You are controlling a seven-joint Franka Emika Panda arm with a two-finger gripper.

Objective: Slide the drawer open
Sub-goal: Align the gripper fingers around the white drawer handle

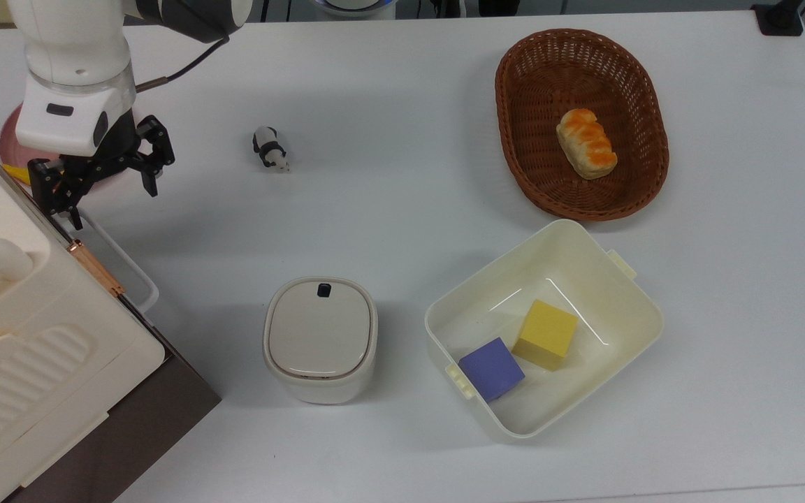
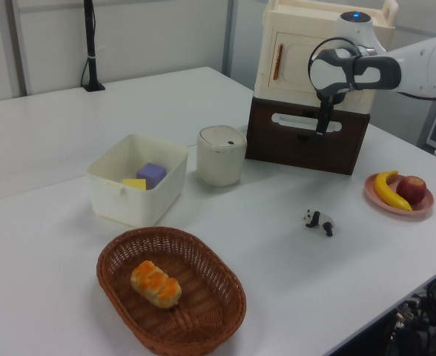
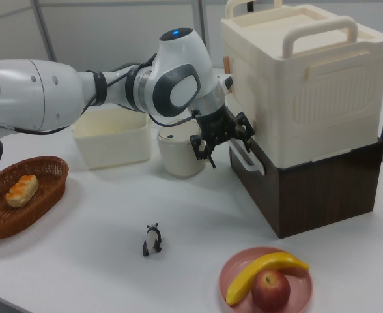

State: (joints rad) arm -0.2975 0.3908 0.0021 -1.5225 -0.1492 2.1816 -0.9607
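The drawer point(image 2: 299, 146) has a dark brown front and sits shut under a ribbed cream case point(image 1: 18, 335), at the top view's left edge. Its white loop handle point(image 1: 126, 269) point(image 2: 305, 122) point(image 3: 245, 156) sticks out from the front. My gripper point(image 1: 110, 206) point(image 2: 322, 127) point(image 3: 225, 147) is open and points down at the handle's end nearest the fruit plate. One finger point(image 1: 74, 213) is close to the drawer front and the other finger point(image 1: 147, 183) stands farther out over the table. Nothing is held.
A lidded cream pot point(image 1: 319, 339) stands just off the drawer's front. A cream bin point(image 1: 584, 244) holds a blue and a yellow cube. A wicker basket point(image 1: 514, 140) holds bread. A toy panda point(image 1: 270, 148) lies near the gripper. A pink plate point(image 3: 305, 283) carries a banana and an apple.
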